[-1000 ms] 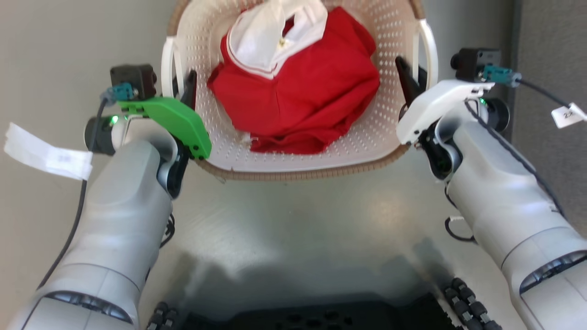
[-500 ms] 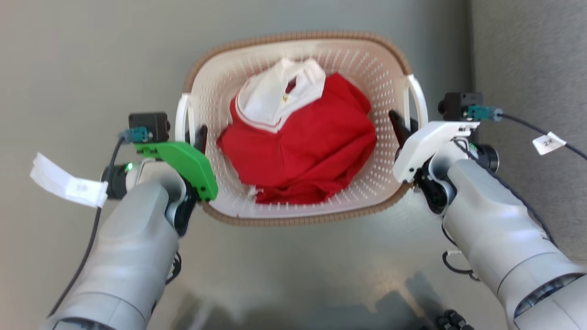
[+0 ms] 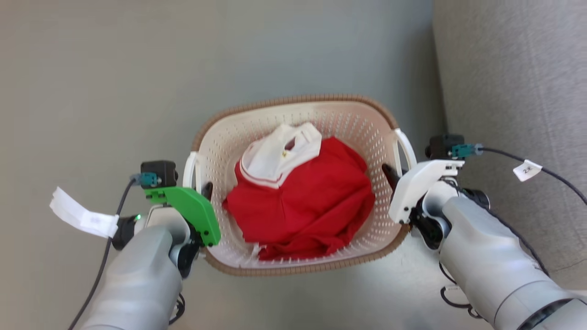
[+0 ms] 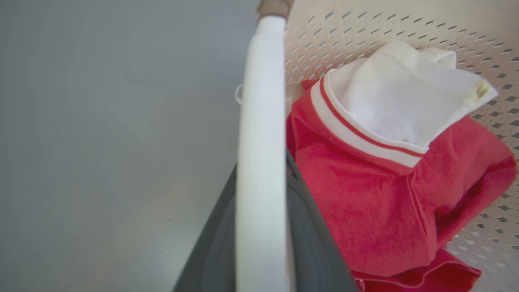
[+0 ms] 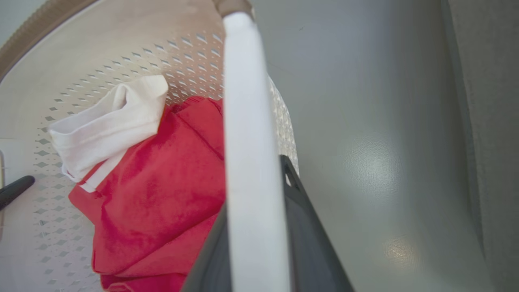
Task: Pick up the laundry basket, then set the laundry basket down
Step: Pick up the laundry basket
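While both pincers are clamped on the loop handles, the pick-up half of the task reads as under way or done.

- Left pincer [image 3: 202,185]: clenched on the white left handle [image 3: 190,167]. In the left wrist view a dark finger lies tight against each side of the bar.
- Right pincer [image 3: 396,172]: the same grip on the right handle [image 3: 406,149], with the bar between its two fingers in the right wrist view.
- Laundry basket [image 3: 293,270]: hangs between the two arms, roughly level. It holds a red garment [image 3: 312,206] with a white piece [image 3: 279,153] on top, and nothing is spilling over the rim.
- Surroundings: grey floor [image 3: 137,91] below and a grey textured surface [image 3: 513,91] just beside the basket on the robot's right.

Judgement: the floor looks well below the basket in both wrist views, so the basket is probably carried clear of it. Contact with the floor cannot be ruled out from these angles.

Left to do: lower the basket, seat it flat and open both pincers.
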Robot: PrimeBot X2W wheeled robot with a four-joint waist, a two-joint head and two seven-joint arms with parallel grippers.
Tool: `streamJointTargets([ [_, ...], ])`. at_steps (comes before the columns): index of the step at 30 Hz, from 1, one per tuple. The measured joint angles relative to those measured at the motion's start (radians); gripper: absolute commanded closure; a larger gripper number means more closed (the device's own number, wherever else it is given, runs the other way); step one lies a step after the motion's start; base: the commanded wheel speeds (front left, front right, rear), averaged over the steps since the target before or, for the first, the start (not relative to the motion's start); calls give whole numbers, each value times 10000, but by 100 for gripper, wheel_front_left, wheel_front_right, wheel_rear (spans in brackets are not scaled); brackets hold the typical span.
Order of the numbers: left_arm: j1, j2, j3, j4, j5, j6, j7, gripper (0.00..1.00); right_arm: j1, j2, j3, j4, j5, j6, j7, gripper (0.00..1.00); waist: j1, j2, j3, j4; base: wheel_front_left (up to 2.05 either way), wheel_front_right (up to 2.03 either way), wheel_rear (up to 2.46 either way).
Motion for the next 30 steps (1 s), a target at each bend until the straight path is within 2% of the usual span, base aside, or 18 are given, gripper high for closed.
streamJointTargets([
  [23,2320,23,-848,0,-1074,2,1039,100,2057,-25,1145,-21,938,-75,1710,100,0,0,-3551,-232,0,0,0],
  [30,2325,33,-907,4,-1174,2,1243,100,2072,-31,1152,-8,1066,-96,1870,100,-1,0,-4048,-345,0,0,0],
])
